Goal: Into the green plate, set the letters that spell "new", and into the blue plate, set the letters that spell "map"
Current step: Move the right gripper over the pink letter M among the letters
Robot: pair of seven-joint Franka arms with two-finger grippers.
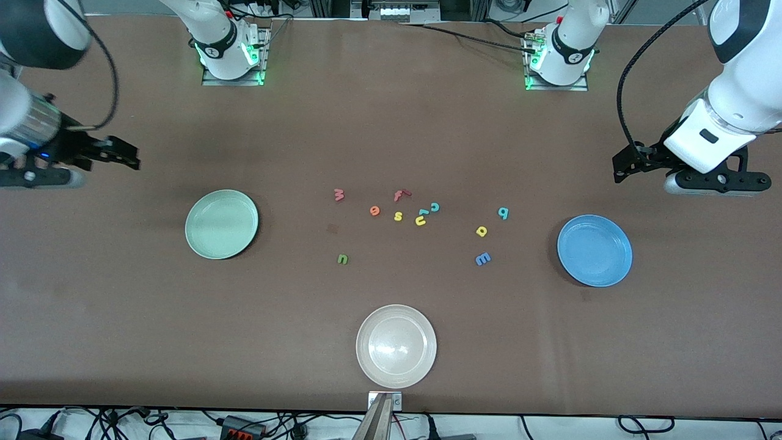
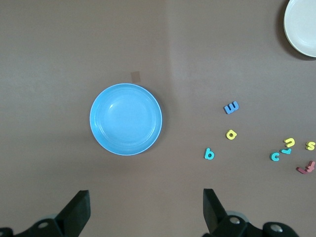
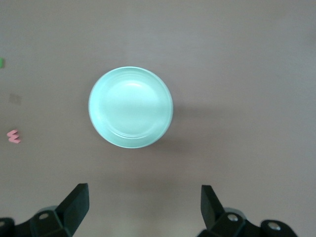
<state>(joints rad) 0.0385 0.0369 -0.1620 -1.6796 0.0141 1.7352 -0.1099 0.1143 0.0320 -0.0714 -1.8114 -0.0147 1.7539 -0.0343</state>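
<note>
The green plate (image 1: 221,223) (image 3: 131,107) lies empty toward the right arm's end, the blue plate (image 1: 594,250) (image 2: 126,119) empty toward the left arm's end. Between them lie the red-pink "w" (image 1: 339,194) (image 3: 14,136), orange "e" (image 1: 375,211) and olive "n" (image 1: 343,259). Closer to the blue plate are the teal "p" (image 1: 503,212) (image 2: 209,154), yellow "a" (image 1: 481,231) (image 2: 231,134) and blue "m" (image 1: 482,259) (image 2: 231,107). My left gripper (image 1: 624,165) (image 2: 146,207) hangs open and empty in the air beside the blue plate. My right gripper (image 1: 125,156) (image 3: 144,205) hangs open and empty beside the green plate.
A larger cream-white plate (image 1: 396,346) sits near the table's front edge. A red "f" (image 1: 400,195), yellow "s" (image 1: 398,216), yellow "u" (image 1: 420,220) and teal "c" (image 1: 434,206) cluster in the middle among the task letters.
</note>
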